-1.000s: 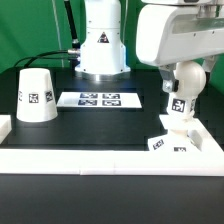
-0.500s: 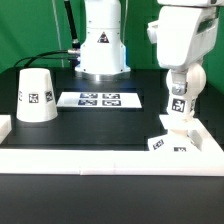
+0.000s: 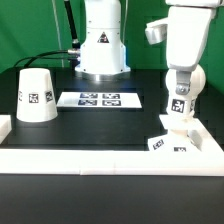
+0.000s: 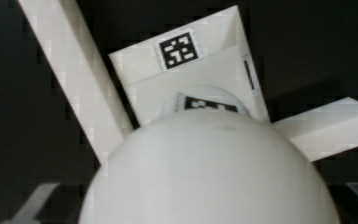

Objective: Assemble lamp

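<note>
Exterior view first: take the frame as a dial and you will find the gripper (image 3: 178, 108) at about 3 o'clock, hanging straight down from the arm's bulky white wrist. It is open around the bulb (image 4: 202, 165), and a black-and-white tag shows on the part between the fingers. From the wrist view you see that the bulb's smooth white dome fills most of the picture, with a dim grey finger (image 4: 30, 202) at one flank and a fainter grey shape at the other. The fingers look spread open at the bulb's sides, though any contact is hidden from you. Directly under the gripper, at about 4 o'clock in the exterior view, sits the base (image 3: 170, 140), a small blocky white piece with two tags facing you. The bulb stands on the base. The shade (image 3: 37, 97) stands upright at 9 o'clock, wide end down, a few tags on its wall, well apart from the base. The marker board (image 3: 100, 99) lies flat just off centre toward 11 o'clock on the black table (image 3: 100, 128). A white rail (image 3: 90, 160) runs across the table at 6 o'clock, and the robot's pedestal (image 3: 100, 45) rises at 12 o'clock.
</note>
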### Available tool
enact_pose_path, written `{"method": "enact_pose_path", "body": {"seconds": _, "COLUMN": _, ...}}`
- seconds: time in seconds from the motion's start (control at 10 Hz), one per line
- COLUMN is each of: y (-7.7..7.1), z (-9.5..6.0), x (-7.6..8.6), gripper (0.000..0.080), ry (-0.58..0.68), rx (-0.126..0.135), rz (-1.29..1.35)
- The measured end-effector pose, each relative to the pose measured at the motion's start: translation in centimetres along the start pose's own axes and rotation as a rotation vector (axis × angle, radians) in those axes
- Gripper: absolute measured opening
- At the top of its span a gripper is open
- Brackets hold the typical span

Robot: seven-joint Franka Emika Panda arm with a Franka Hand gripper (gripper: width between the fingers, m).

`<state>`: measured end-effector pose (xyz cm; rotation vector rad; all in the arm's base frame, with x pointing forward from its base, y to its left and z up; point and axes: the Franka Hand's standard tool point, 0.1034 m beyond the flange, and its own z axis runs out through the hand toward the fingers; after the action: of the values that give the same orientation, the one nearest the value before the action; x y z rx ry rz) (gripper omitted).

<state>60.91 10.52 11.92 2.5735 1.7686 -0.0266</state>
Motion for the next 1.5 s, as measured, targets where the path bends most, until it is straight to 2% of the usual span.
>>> {"method": "enact_pose_path", "body": {"seconds": 0.1, "y": 0.0, "z": 0.0, "x": 0.0, "gripper": 0.0576, "ry": 0.0, "rx": 0.0, "rz": 0.015}}
{"method": "enact_pose_path", "body": {"seconds": 0.4, "y": 0.22, "z": 0.05, "x": -0.47, "gripper": 0.0576, "ry": 0.002, "rx": 0.002, "rz": 0.105}}
{"method": "enact_pose_path", "body": {"seconds": 1.5, "y": 0.09, "z": 0.15, "x": -0.39, "gripper": 0.0579, "ry": 0.007, "rx": 0.014, "rz": 1.143}}
